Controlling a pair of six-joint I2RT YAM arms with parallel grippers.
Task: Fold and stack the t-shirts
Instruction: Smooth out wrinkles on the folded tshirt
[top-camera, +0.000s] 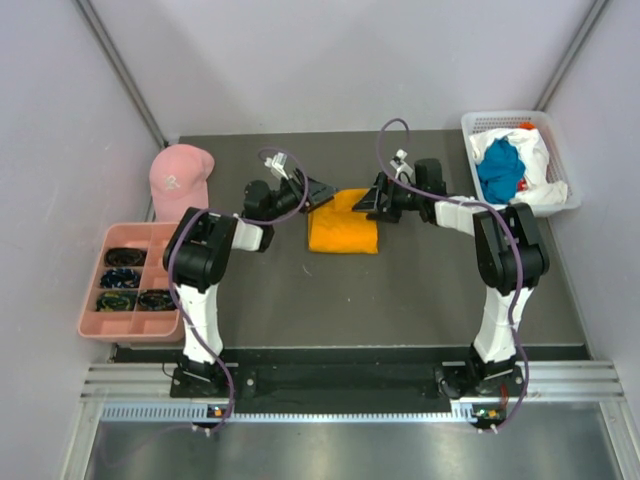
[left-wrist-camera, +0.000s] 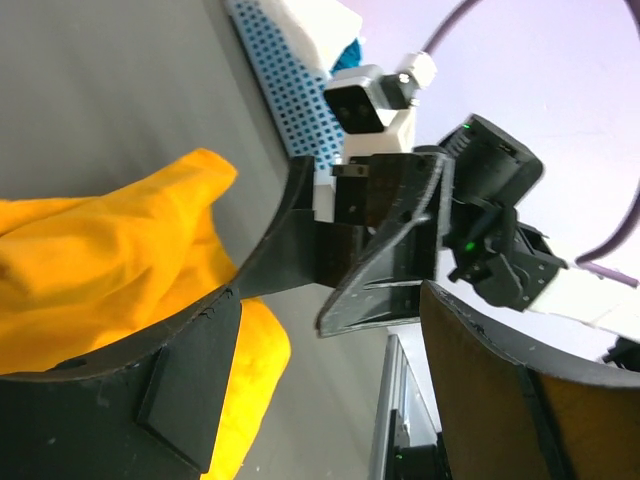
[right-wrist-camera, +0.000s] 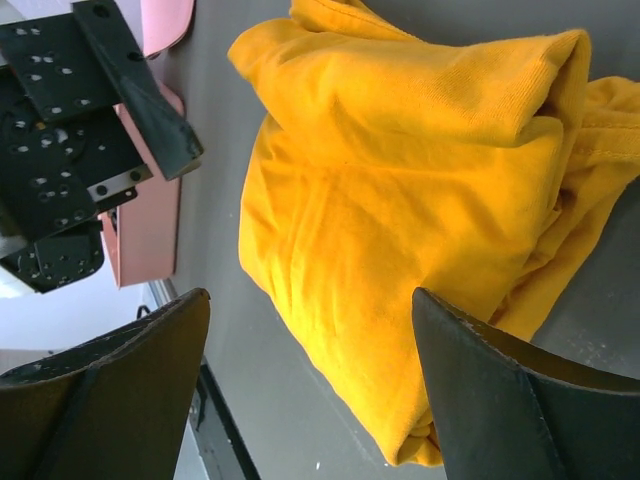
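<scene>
We see the two arms meet over the middle of the dark table, where the bright orange-yellow t-shirt lies folded into a rough rectangle. The left gripper points at the shirt's far left corner and the right gripper at its far right corner, the two facing each other across the far edge. Both sets of jaws stand wide apart with nothing clamped between them. In the right wrist view the folded cloth fills the gap between the black fingers. In the left wrist view one finger lies across the shirt's edge, and we cannot tell whether it touches. At the far right corner a white basket holds a teal-blue t-shirt on a white t-shirt. On the left sit a pink cap and a pink compartment tray.
</scene>
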